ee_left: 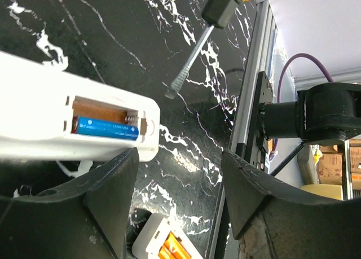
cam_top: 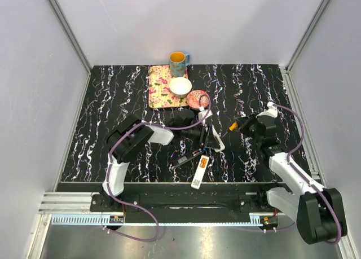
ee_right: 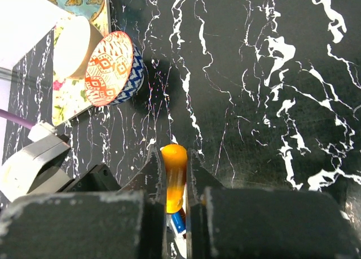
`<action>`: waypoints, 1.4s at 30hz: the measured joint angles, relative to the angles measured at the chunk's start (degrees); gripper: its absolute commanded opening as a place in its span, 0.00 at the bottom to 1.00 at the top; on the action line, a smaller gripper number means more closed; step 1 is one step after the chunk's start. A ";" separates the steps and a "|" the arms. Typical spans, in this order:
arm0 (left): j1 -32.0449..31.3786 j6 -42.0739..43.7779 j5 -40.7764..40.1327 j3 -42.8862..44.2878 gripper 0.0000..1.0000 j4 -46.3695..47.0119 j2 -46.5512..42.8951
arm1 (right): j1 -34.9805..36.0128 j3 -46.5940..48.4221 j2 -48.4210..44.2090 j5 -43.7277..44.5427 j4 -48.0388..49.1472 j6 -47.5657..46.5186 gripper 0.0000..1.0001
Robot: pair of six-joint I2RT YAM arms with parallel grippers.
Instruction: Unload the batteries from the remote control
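Left wrist view: the white remote lies at the left of the frame on the black marbled desk with its battery compartment open. One blue battery sits in the lower slot, and the brown floor of the compartment shows above it. The left gripper has its jaws spread wide, with only desk between them. The end of the remote lies just past the left-hand finger; whether they touch I cannot tell. At the bottom edge a second remote shows, also open, with orange batteries in it.

From the upper right of that frame a screwdriver slants down, its flat tip near the open end of the white remote but apart from it.

Right wrist view: the right gripper has its jaws pressed onto the orange handle of the screwdriver — the rounded butt sticks up between them. A patterned bowl and a white bowl stand at the upper left, the white one on a floral placemat.

Top external view: both grippers are near each other, apart, right of the middle of the desk, the second remote lies nearer the bottom of the frame, and a yellow mug stands at the far edge.
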 measured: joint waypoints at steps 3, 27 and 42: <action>0.59 0.31 -0.90 -1.62 0.63 -0.61 -1.60 | 0.13 0.00 2.97 -1.36 2.71 -1.84 0.00; 1.22 9.77 -7.96 2.60 0.00 -16.57 -3.26 | 4.15 2.03 17.81 -1.99 13.53 -7.78 0.00; 0.85 10.80 -10.34 6.56 0.00 -22.03 0.48 | 4.28 2.56 20.76 -5.20 14.47 -6.43 0.00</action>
